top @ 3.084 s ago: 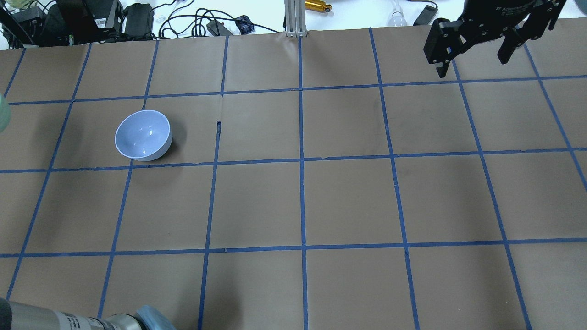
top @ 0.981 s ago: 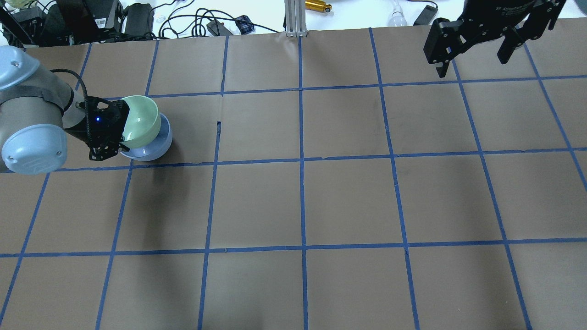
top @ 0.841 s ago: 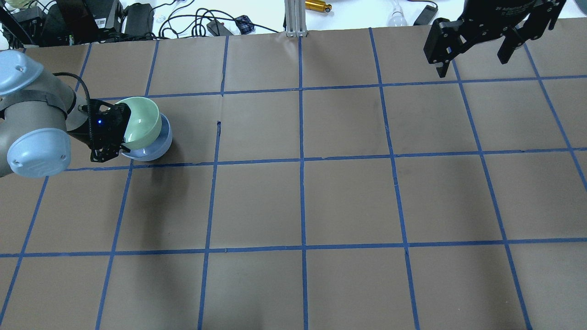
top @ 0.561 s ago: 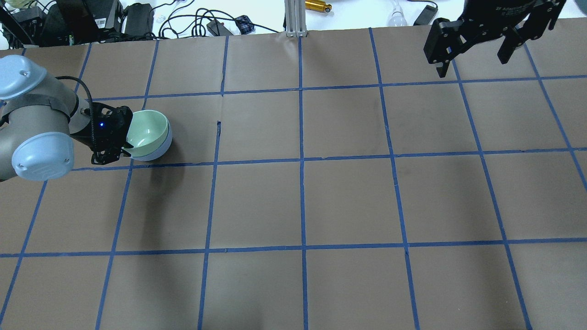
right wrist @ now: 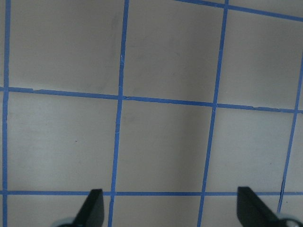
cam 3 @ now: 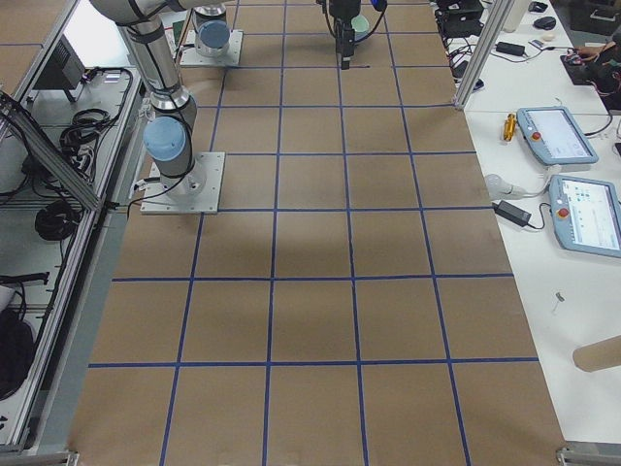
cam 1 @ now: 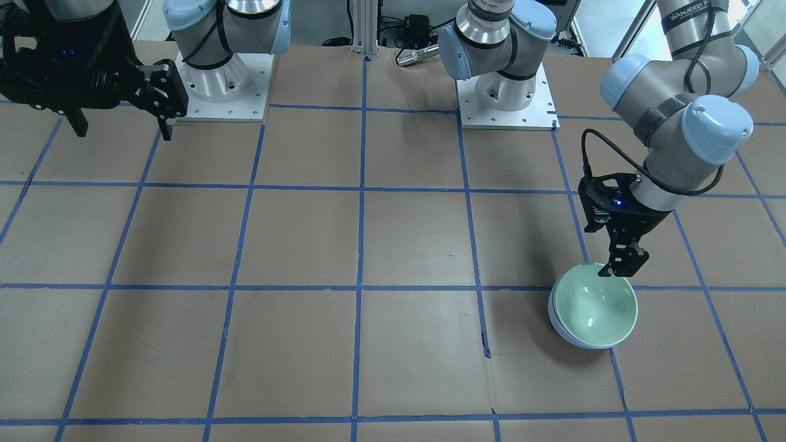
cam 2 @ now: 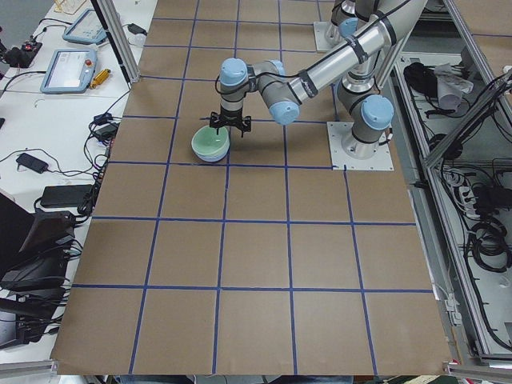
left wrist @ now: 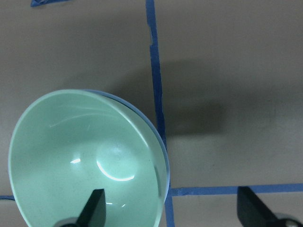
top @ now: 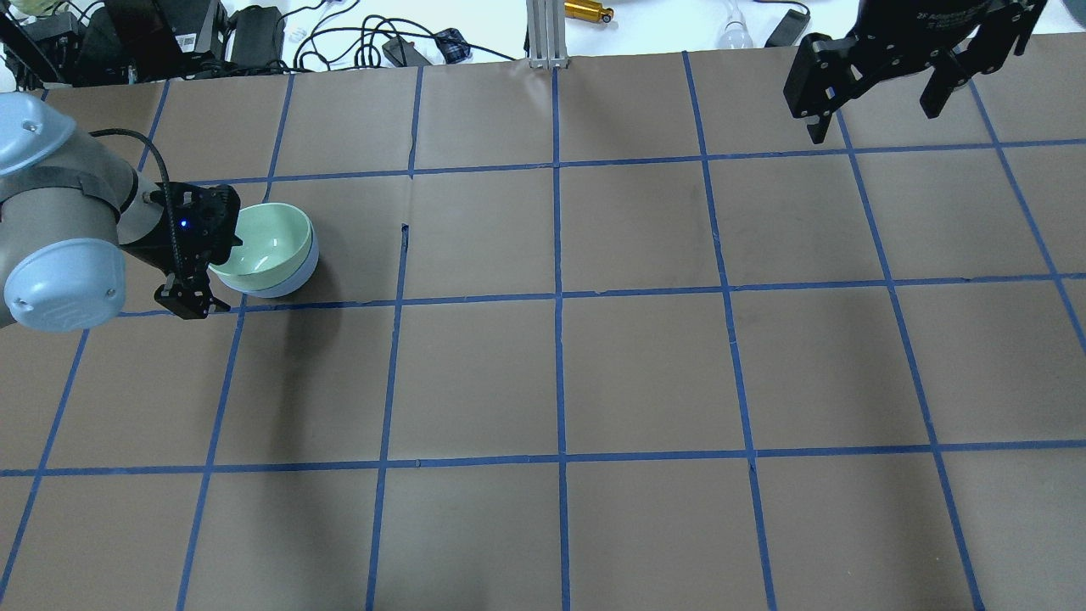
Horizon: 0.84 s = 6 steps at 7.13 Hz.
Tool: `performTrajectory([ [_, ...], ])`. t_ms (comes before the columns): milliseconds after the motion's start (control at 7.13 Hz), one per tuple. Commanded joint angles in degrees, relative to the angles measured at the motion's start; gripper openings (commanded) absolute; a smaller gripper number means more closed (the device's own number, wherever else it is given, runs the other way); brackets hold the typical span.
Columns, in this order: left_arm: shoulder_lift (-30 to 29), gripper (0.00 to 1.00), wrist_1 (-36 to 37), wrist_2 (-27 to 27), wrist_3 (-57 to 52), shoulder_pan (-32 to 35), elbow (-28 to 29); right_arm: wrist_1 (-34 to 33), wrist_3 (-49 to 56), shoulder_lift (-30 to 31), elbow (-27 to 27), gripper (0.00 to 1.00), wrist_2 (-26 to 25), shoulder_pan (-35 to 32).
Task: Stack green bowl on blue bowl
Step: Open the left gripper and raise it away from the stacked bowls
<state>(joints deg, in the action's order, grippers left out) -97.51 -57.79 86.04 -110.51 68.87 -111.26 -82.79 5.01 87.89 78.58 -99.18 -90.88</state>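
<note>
A round shiny pale green bowl [top: 267, 242] sits inside a round shiny pale blue bowl [top: 297, 278]. Both have their open mouths up. They are round, so there is no long side. The blue bowl shows only as a thin strip around the green one.

They stand on the brown paper table [top: 645, 373] with blue tape lines, on the robot's left side, away from the edges.

The left gripper [left wrist: 173, 210] hangs over the green bowl's rim with its fingers spread apart, one over the inside and one outside.

The right gripper [top: 874, 114] is far off, fingers also spread, holding nothing.
</note>
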Motion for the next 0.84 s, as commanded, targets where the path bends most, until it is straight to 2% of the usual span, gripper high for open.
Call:
performTrajectory([
  [0,4.76,1.00,-14.02,-0.61,8.51,1.00,6.80,0.00,0.00,0.00,0.00,1.00,0.04,0.00],
  [140,6.62,1.00,-21.68,-2.44,15.34,1.35,11.02,0.00,0.00,0.00,0.00,1.00,0.04,0.00],
  [421,8.56,1.00,-29.62,-2.72,28.52,6.85,17.97,0.00,0.00,0.00,0.00,1.00,-0.05,0.00],
  [561,8.92,1.00,-33.23,-2.37,39.47,9.67,20.97,0.00,0.00,0.00,0.00,1.00,-0.05,0.00],
  [701,9.27,1.00,-33.96,-2.19,46.19,11.09,22.21,0.00,0.00,0.00,0.00,1.00,-0.05,0.00],
])
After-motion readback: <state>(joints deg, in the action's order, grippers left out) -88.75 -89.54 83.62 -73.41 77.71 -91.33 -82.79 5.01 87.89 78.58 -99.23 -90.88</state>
